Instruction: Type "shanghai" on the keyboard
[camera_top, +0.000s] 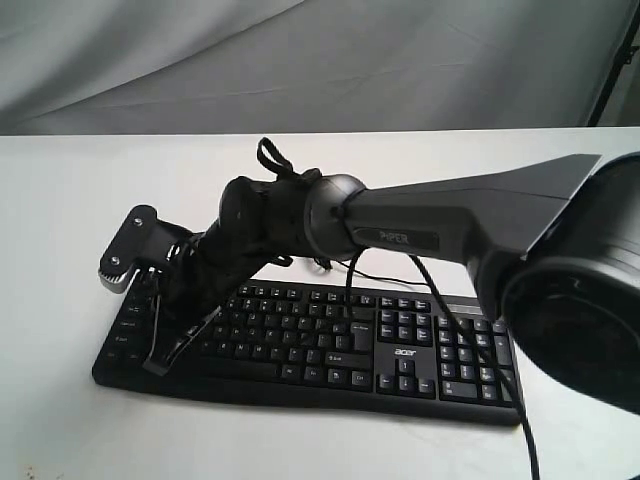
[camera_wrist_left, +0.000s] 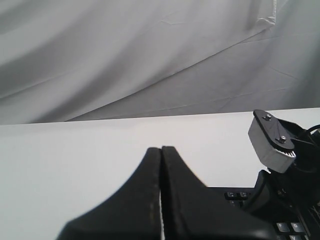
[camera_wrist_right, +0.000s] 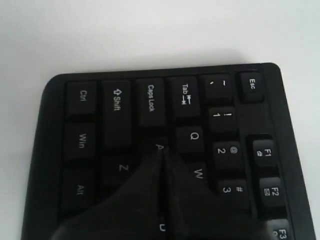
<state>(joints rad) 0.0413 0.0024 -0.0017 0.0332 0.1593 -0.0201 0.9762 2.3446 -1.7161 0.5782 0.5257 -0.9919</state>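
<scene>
The black keyboard (camera_top: 330, 340) lies on the white table, number pad and acer logo toward the right. My right gripper (camera_top: 157, 362) reaches across to the keyboard's left end. In the right wrist view the right gripper (camera_wrist_right: 161, 150) is shut, its tip on or just above the A key (camera_wrist_right: 158, 146) of the keyboard (camera_wrist_right: 115, 100); contact cannot be told. My left gripper (camera_wrist_left: 161, 149) is shut on nothing and hangs over bare table beside the keyboard (camera_wrist_left: 235, 195). It does not show in the exterior view.
The right arm's big dark link (camera_top: 480, 215) spans above the keyboard's right half. Black cables (camera_top: 430, 290) hang from it over the keys. The grey wrist camera bracket (camera_top: 125, 250) juts out at the left. A grey cloth backdrop (camera_top: 300, 60) stands behind the table.
</scene>
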